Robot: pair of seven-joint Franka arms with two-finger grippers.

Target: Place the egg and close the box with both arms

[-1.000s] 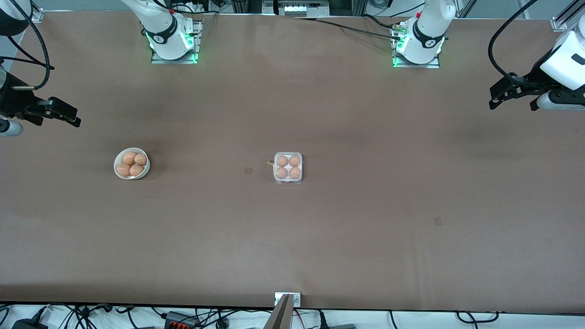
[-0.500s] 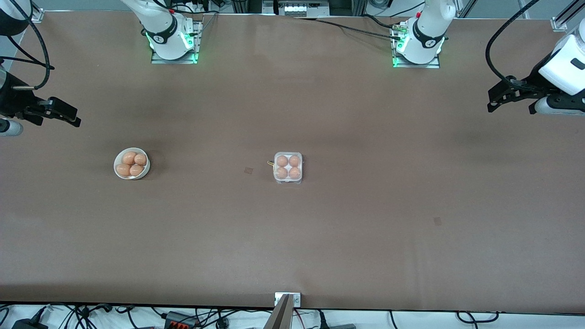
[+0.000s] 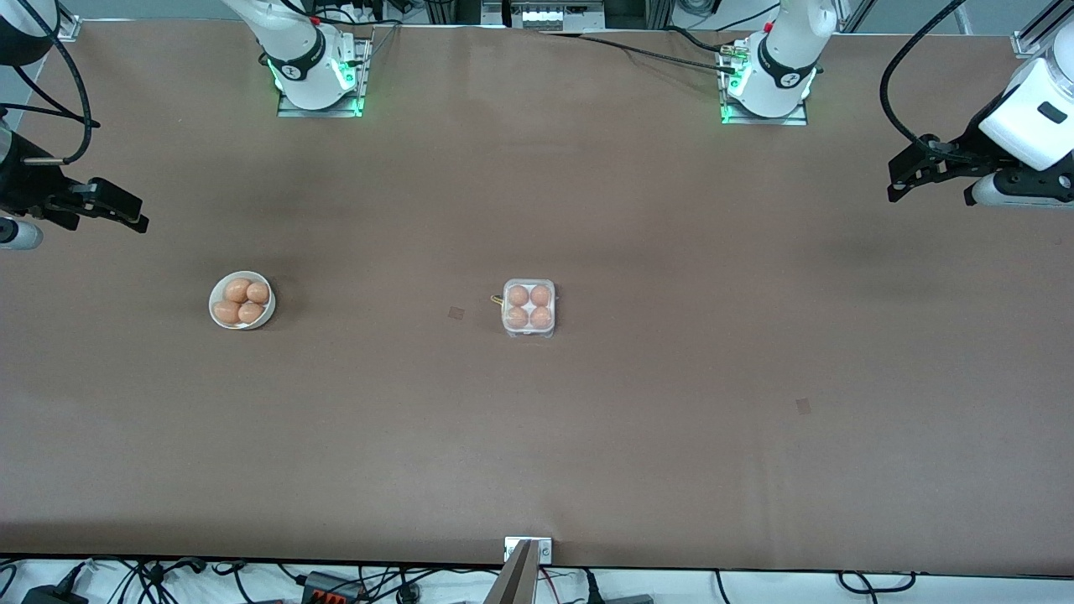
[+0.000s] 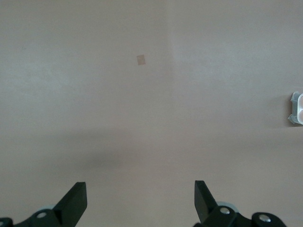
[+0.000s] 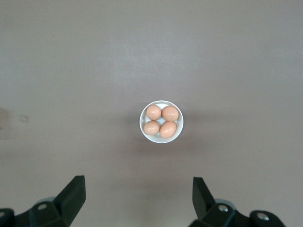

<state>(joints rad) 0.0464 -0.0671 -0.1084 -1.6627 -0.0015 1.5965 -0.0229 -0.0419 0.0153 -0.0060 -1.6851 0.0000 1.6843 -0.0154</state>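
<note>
The clear box (image 3: 529, 308) sits at the table's middle with several orange-brown eggs (image 3: 518, 295) in its cells; its lid looks folded down over them. One edge of the box shows in the left wrist view (image 4: 296, 109). My left gripper (image 3: 896, 180) hangs open and empty in the air over the left arm's end of the table, seen also in its wrist view (image 4: 140, 198). My right gripper (image 3: 134, 214) hangs open and empty over the right arm's end, seen also in its wrist view (image 5: 138, 196).
A round white bowl (image 3: 213, 310) with several more eggs sits toward the right arm's end, in the right wrist view too (image 5: 142, 124). Small dark marks (image 3: 456, 313) dot the brown table. The arm bases (image 3: 319, 75) stand along the back edge.
My left gripper has drifted slightly toward the table's middle and toward the bases' edge. The right arm, box and bowl have not moved.
</note>
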